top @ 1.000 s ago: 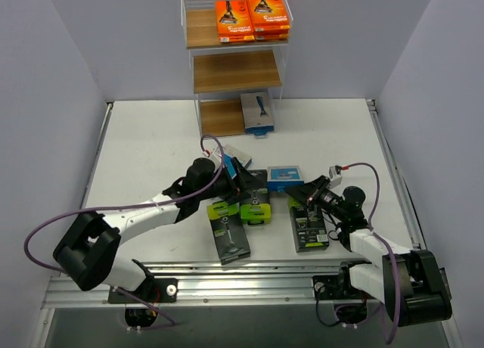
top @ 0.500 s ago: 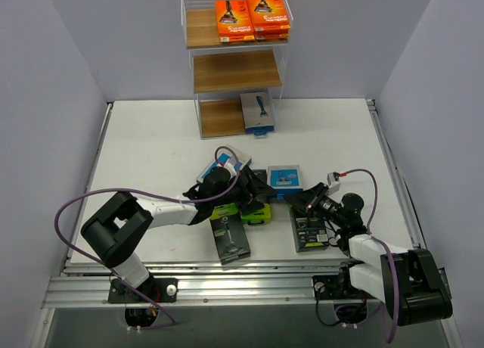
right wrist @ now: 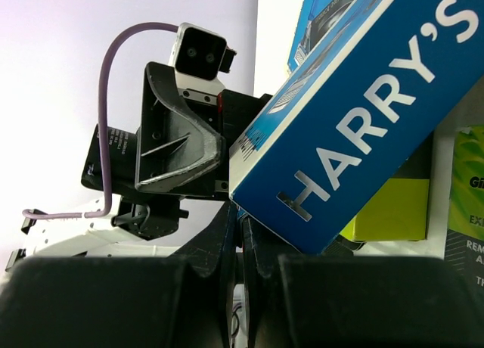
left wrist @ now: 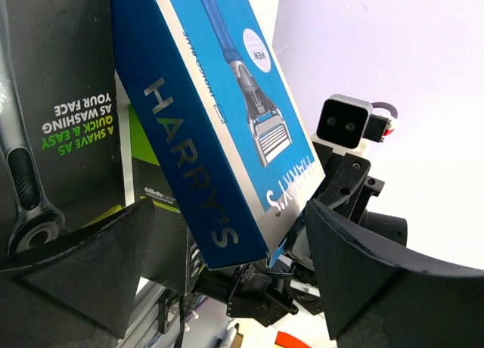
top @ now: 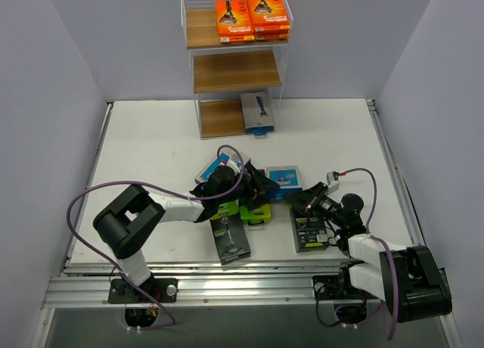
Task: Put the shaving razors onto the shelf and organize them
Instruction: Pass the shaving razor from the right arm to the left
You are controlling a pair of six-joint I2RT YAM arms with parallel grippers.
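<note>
A blue-and-white razor pack (top: 285, 178) (left wrist: 219, 113) (right wrist: 363, 128) is tilted up off the table mid-field. My left gripper (top: 261, 185) (left wrist: 227, 208) is open, with its wide fingers on either side of the pack's near end, not touching it. My right gripper (top: 296, 200) (right wrist: 243, 215) is shut, its tips against the pack's low corner; whether they pinch a tab there, I cannot tell. The shelf (top: 234, 72) stands at the back with orange packs (top: 251, 19) on its top tier and a blue-and-white pack (top: 257, 113) on the bottom board.
Black packs with lime-green tops lie on the table: one (top: 229, 238) in front of the left arm, one (top: 255, 210) (left wrist: 159, 212) under the left gripper, one (top: 310, 232) under the right arm. Another blue pack (top: 215, 166) lies beside the left wrist.
My left arm has swung in and reached to the right, bringing its open jaws around the blue-and-white pack. My right gripper has barely moved, staying shut at the pack's corner.
</note>
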